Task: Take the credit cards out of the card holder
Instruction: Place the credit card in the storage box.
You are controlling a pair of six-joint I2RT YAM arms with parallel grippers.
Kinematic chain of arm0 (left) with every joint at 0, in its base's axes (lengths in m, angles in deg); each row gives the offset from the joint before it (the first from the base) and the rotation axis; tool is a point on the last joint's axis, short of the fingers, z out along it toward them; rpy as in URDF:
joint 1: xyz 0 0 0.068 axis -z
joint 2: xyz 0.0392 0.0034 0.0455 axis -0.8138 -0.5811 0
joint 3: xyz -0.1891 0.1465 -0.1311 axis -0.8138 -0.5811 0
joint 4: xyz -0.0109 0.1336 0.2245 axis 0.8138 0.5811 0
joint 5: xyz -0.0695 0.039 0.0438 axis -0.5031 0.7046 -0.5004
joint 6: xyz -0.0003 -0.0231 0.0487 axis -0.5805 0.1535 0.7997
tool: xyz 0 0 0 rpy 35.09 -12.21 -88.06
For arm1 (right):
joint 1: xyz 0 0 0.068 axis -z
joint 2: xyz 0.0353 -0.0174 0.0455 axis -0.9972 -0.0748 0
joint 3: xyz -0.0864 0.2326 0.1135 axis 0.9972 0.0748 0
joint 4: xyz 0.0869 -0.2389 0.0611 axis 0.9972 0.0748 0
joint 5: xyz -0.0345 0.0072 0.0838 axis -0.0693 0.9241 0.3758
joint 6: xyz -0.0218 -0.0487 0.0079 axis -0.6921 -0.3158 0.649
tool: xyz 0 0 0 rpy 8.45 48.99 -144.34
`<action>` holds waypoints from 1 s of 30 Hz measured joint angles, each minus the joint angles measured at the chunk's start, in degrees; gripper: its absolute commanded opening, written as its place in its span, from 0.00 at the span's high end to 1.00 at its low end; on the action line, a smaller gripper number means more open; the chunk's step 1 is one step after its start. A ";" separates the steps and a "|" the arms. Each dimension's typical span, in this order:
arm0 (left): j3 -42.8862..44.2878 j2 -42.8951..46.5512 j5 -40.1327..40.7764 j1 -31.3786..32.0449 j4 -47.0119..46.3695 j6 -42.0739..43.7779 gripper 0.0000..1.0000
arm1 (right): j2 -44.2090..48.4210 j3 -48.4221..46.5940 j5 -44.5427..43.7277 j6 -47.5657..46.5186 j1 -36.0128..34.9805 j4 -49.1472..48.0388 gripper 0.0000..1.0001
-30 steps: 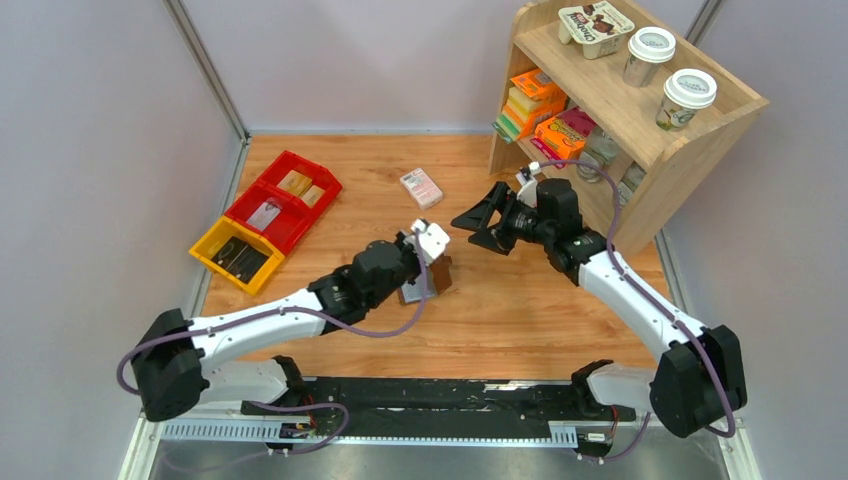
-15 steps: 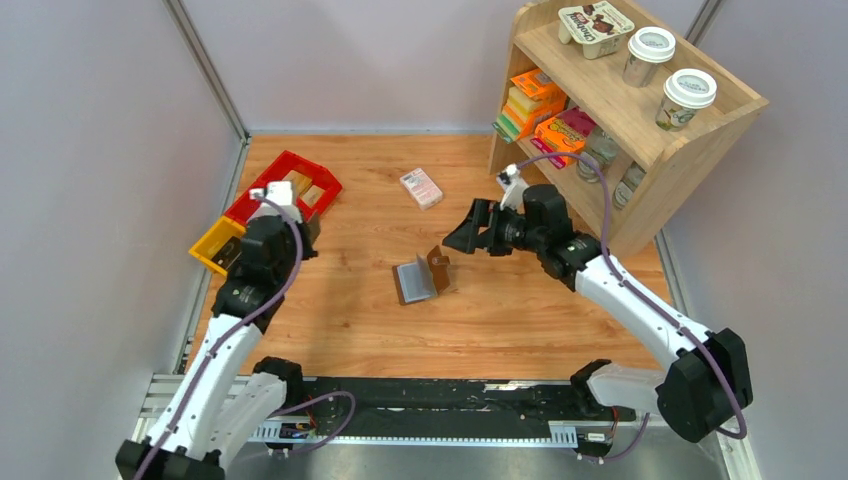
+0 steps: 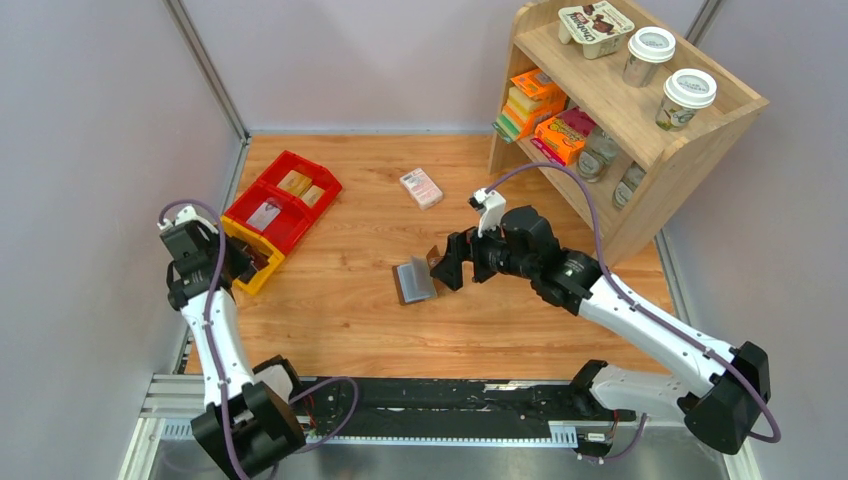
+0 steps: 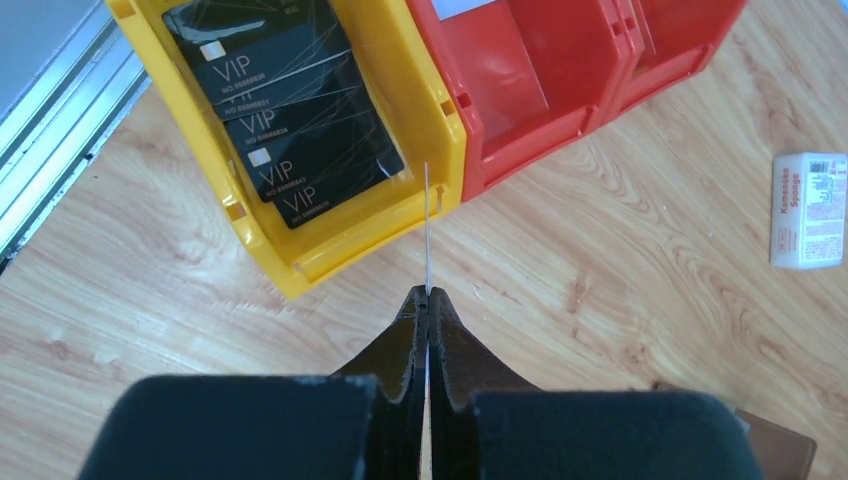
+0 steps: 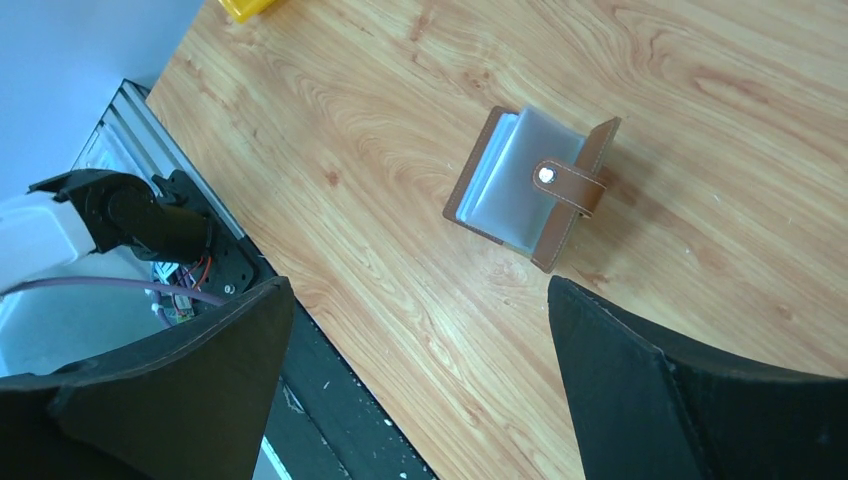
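The brown card holder lies open on the wooden table, and its snap tab sticks out from the raised cover flap. My right gripper hangs just right of it, open wide with nothing between its fingers. Far to the left, my left gripper is shut on a thin pale credit card. The card shows edge-on, sticking out past the tips by the near wall of the yellow bin. Several black VIP cards lie in that bin.
Red bins adjoin the yellow bin at the left. A pink-and-white box lies at the back middle. A wooden shelf with packets and cups stands at the back right. The metal rail runs along the near edge.
My left arm swung from the card holder over to the yellow bin, still shut on the card. My right gripper opened wide and moved down-left to the holder.
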 measured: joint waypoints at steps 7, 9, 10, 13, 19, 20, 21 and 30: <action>6.47 -10.12 -2.34 -4.17 -0.59 0.39 1.00 | 1.81 0.00 -2.73 -2.80 -3.13 0.17 0.00; 7.23 -12.50 -3.17 -5.40 -2.45 0.35 1.00 | 1.81 0.00 -3.10 -3.19 -3.23 0.24 0.00; 7.34 -13.64 -3.56 -5.92 -3.41 0.33 1.00 | 1.81 0.00 -3.23 -3.37 -3.23 0.24 0.00; 7.34 -17.16 -4.94 -6.99 -5.70 0.26 1.00 | 1.81 0.00 -3.80 -3.85 -3.23 0.24 0.00; 7.45 -24.26 -6.64 -7.65 -9.33 0.24 1.00 | 1.81 0.00 -5.64 -4.87 -3.23 0.26 0.00; 7.45 -25.00 -6.69 -7.74 -9.84 0.22 1.00 | 1.81 0.00 -5.81 -5.05 -3.23 0.26 0.00; 7.45 -25.64 -6.73 -7.85 -10.49 0.22 1.00 | 1.81 0.00 -6.10 -5.27 -3.23 0.31 0.00; 7.45 -29.66 -6.99 -8.07 -17.49 0.15 0.93 | 1.36 0.00 -7.39 -6.03 -3.23 0.61 0.00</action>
